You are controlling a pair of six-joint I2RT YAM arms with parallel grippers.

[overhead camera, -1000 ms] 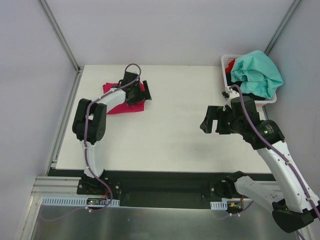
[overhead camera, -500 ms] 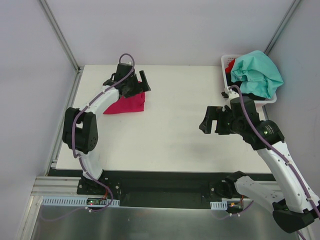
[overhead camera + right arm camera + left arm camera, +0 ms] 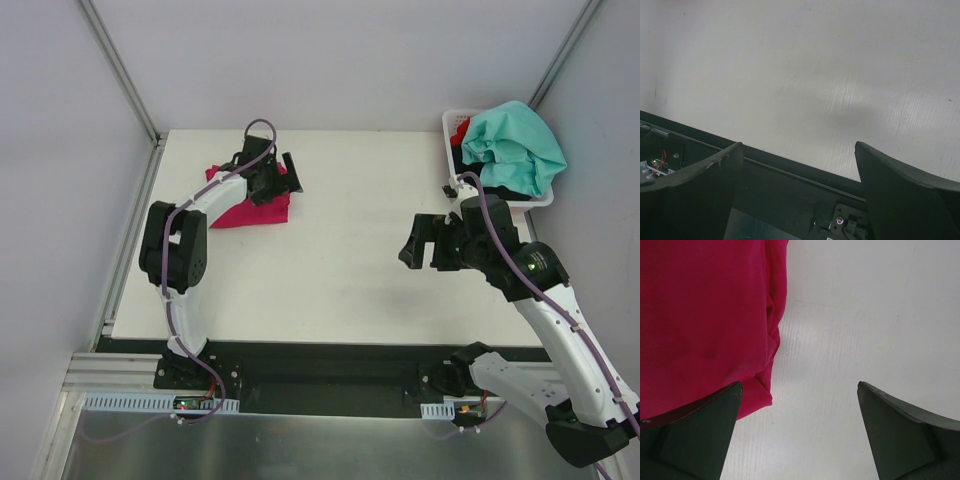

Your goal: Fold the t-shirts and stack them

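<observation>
– where's the pink one lying?
– the magenta t-shirt (image 3: pixel 262 210) is at the far left of the table (image 3: pixel 340 280), folded into a flat, roughly rectangular pad. the cloth is soft and matte. in the left wrist view (image 3: pixel 700 315) its edge puckers in a few small creases and ends in a rounded, folded corner.
– and the left pincer?
– the left pincer (image 3: pixel 277 178) sits over the shirt's right edge, spread wide and holding nothing. in its own view (image 3: pixel 797 387) one dark wedge-shaped finger is over the cloth and the other over bare table. i can't tell whether it touches the fabric.
– what's the table like?
– white and smooth, with a faint fine ribbing.
– any other shirts?
– the teal t-shirt (image 3: pixel 515 145) is a puffy, crumpled heap spilling over the rim of a white plastic basket (image 3: pixel 450 125) at the far right corner. a bit of red cloth (image 3: pixel 460 130) shows beside it inside the basket.
– right side?
– the right pincer (image 3: pixel 418 240) hangs over bare table, nearer than the basket and apart from any cloth, its blunt black fingers wide apart and empty. its wrist view (image 3: pixel 797 145) shows only the white surface and the table's dark near edge.
</observation>
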